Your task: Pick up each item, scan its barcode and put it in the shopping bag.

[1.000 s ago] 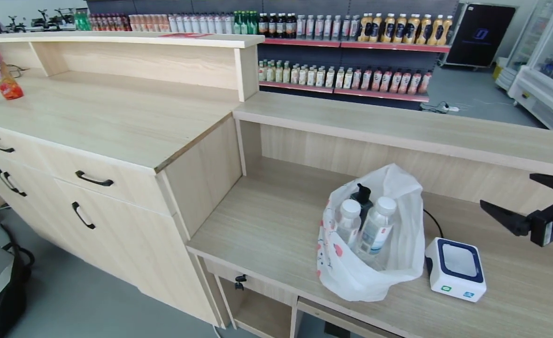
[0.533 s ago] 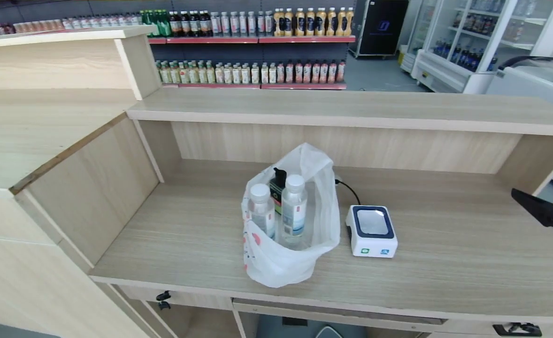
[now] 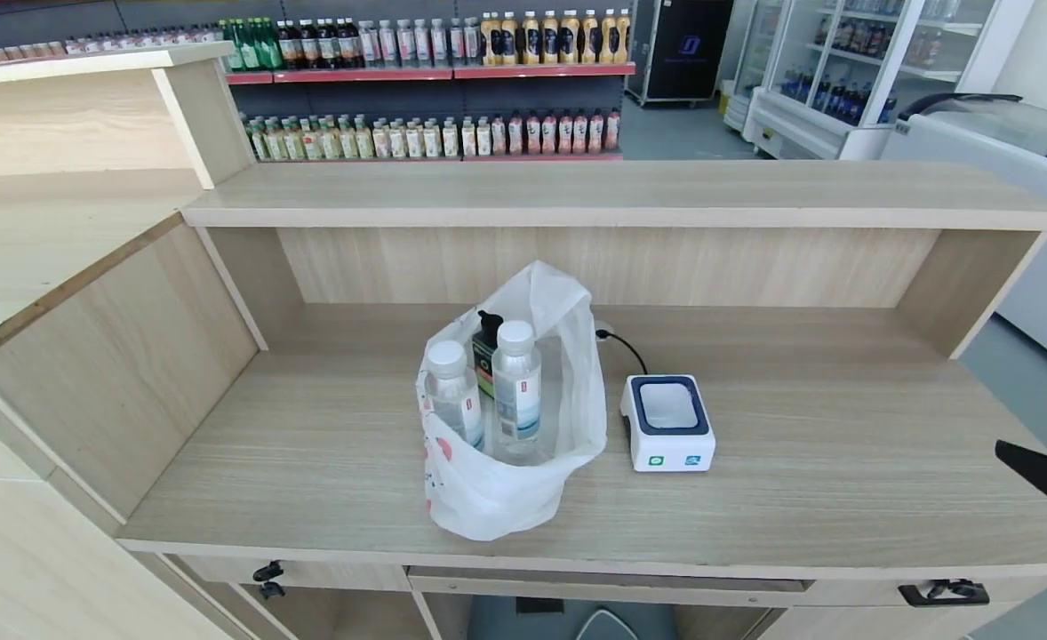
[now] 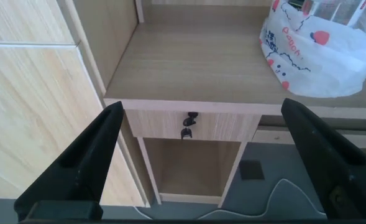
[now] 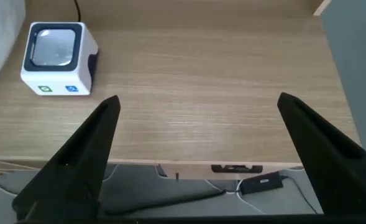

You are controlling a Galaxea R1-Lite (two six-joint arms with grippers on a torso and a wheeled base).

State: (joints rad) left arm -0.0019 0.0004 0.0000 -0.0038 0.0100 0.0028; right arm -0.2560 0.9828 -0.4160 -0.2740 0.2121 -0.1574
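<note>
Your shopping bag (image 3: 497,484), white plastic with a red print, stands open near the middle of the bench (image 3: 826,444). Inside it you have two clear bottles with white caps, one shorter (image 3: 452,396) and one taller (image 3: 517,387), upright side by side, and a dark pump bottle (image 3: 486,348) just behind them. Just beside the bag, on your robot's right, sits the white barcode scanner (image 3: 668,433) with its window facing up and its black cable (image 3: 626,348) running to the back panel.

Your left gripper (image 4: 201,109) is spread wide and holds nothing; it is raised, in front of the bench's front edge, with the bag off to one side. Your right gripper (image 5: 198,99) is likewise spread wide and empty, above the bench's front edge and well apart from the scanner. Drink bottles line the store shelves (image 3: 435,133) behind the bench.
</note>
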